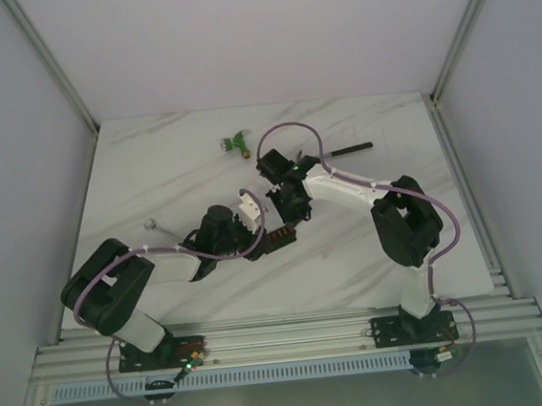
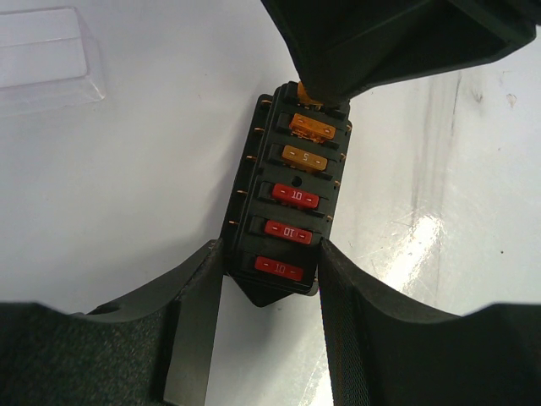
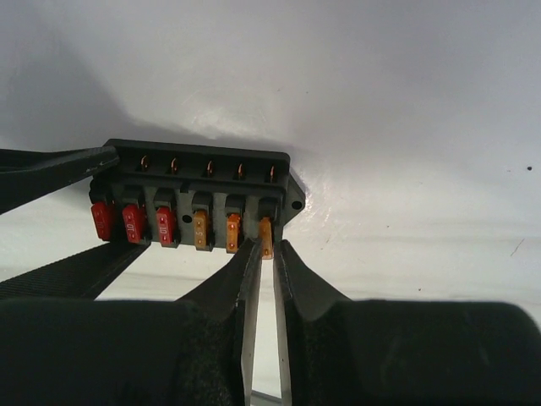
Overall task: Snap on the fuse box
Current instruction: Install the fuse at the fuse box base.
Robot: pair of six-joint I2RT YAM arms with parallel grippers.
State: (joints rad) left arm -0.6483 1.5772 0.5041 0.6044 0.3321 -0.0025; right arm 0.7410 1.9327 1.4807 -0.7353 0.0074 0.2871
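Right wrist view: fuse box (image 3: 199, 190) is seen flat near tabletop (image 1: 152, 166) centre, clamped at its sides by left tool (image 2: 270, 258), approx. half open. The end-slot orange fuse (image 3: 265, 235) is pinched by right tool (image 3: 267, 249), nearly closed. All six slots are filled; last one prob. being seated. The clear lid (image 2: 46, 59) is seen lying apart, so snap-on is judged not yet done.

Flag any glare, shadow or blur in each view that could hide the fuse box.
Top external: even light, sharp, but the black rectangular plastic fuse box is tiny and dark. Left wrist: glare on the white table, the box's printing readable. Right wrist: soft shadow upper left, box and end orange fuse sharp.
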